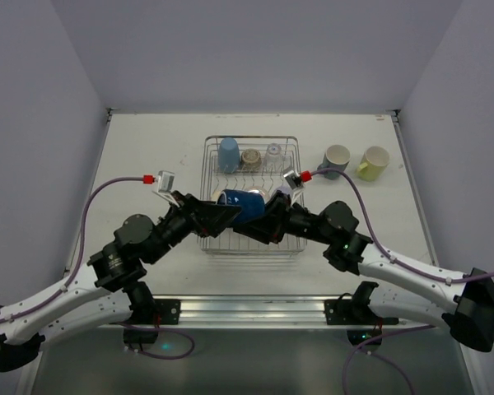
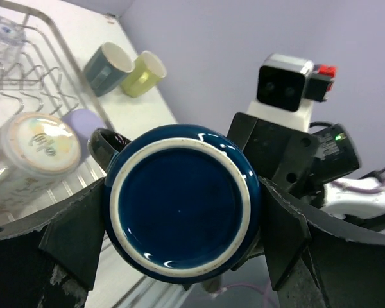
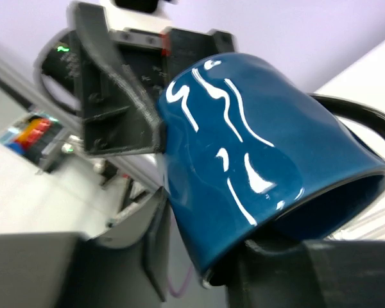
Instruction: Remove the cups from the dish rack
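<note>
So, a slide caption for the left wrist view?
Left gripper clamps a dark blue ceramic mug, seen from its base.

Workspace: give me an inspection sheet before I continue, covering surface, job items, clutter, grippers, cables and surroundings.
Surface: white table, no spills seen.
Job's things: dish rack holds light blue cup, beige cup, clear cup; dark blue mug held above it; grey mug and yellow-green mug stand upright right of it.
Clutter: nothing seen.
Grippers: left gripper shut on the dark blue mug's base; right gripper at its rim, grip unclear.
Cables: lilac cable arcs from each wrist, apart from the cups.
Surroundings: plain lavender walls on three sides.
</note>
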Controlling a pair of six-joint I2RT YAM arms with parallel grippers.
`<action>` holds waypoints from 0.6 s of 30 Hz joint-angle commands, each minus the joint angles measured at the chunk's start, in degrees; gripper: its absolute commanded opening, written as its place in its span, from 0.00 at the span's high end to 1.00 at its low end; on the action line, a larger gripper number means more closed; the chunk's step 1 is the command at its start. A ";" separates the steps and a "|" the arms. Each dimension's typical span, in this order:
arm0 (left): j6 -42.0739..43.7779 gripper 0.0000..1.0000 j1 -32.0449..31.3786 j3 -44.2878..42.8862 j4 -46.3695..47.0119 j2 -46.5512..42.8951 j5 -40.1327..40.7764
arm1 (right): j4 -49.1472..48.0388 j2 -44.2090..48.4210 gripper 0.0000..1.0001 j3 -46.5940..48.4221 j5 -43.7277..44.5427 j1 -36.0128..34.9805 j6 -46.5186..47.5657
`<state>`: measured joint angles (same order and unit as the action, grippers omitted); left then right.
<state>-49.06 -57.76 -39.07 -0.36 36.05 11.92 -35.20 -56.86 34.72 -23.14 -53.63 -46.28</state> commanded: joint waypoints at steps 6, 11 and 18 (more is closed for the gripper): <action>3.43 0.05 0.36 -4.61 0.46 -3.18 5.56 | 3.76 5.35 1.00 1.22 8.00 -0.43 3.03; 10.73 0.00 0.36 -9.08 -11.84 -5.11 13.27 | 27.34 12.47 1.00 6.58 18.02 -0.16 9.80; 17.67 0.00 0.36 -9.45 -29.58 -8.46 23.75 | 58.88 16.43 1.00 15.01 28.93 12.38 14.72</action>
<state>-37.67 -57.49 -47.44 -18.46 28.08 28.05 10.31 -42.59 42.74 -2.92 -47.90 -35.97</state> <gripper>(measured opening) 0.997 0.164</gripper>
